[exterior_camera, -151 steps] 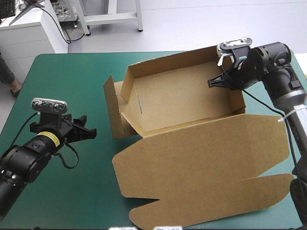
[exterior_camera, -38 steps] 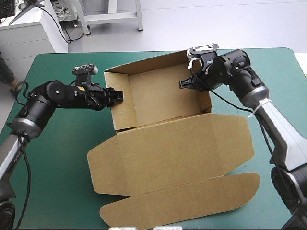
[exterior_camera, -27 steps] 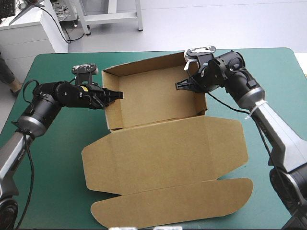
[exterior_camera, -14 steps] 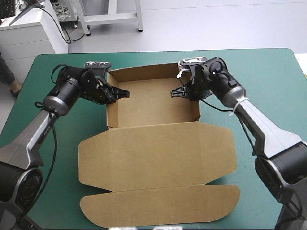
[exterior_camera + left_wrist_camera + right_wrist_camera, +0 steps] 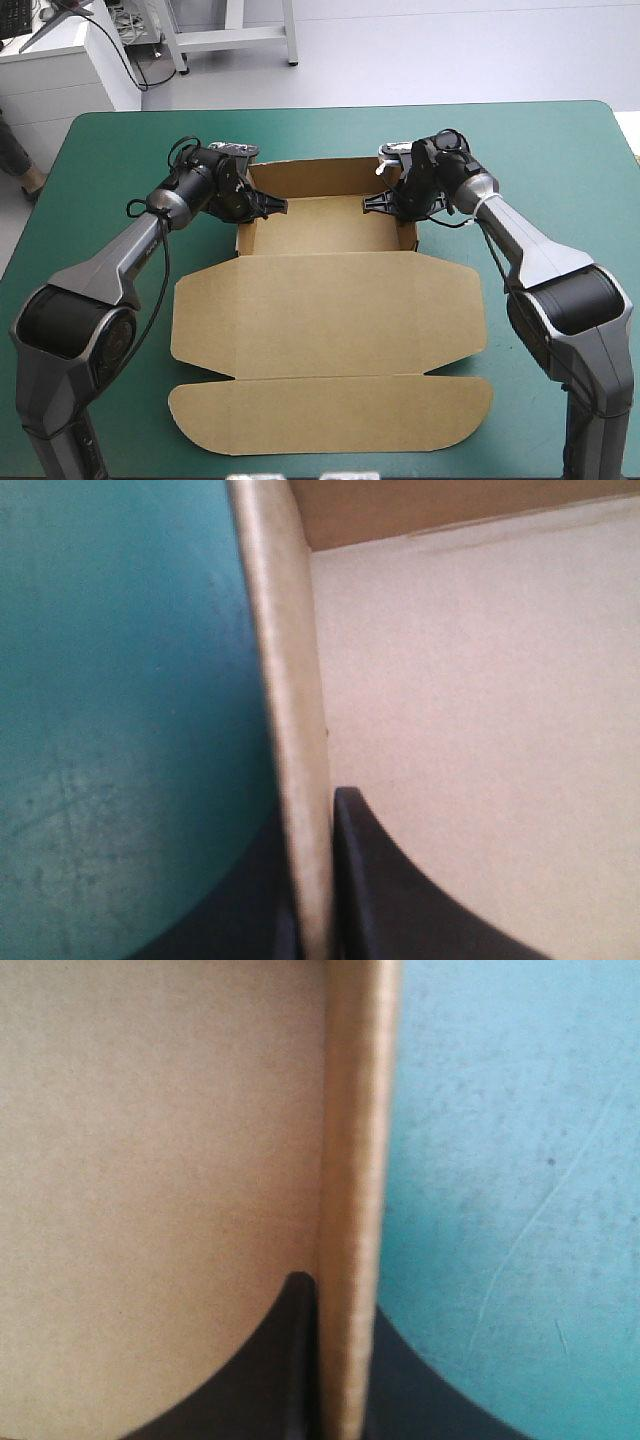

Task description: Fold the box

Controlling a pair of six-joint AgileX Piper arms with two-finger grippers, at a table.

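One box (image 5: 330, 310) squared up, four fingers (image 5: 410, 910) pinching walls

Teal-green table (image 5: 560, 150) on pale grey floor (image 5: 450, 50); white cabinet (image 5: 60, 70) far left, w/ white frame legs (image 5: 230, 38) nearby.

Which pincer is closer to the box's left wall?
Left. The left pincer is shut on the box's left wall; the right pincer clamps the opposite wall across the tray.
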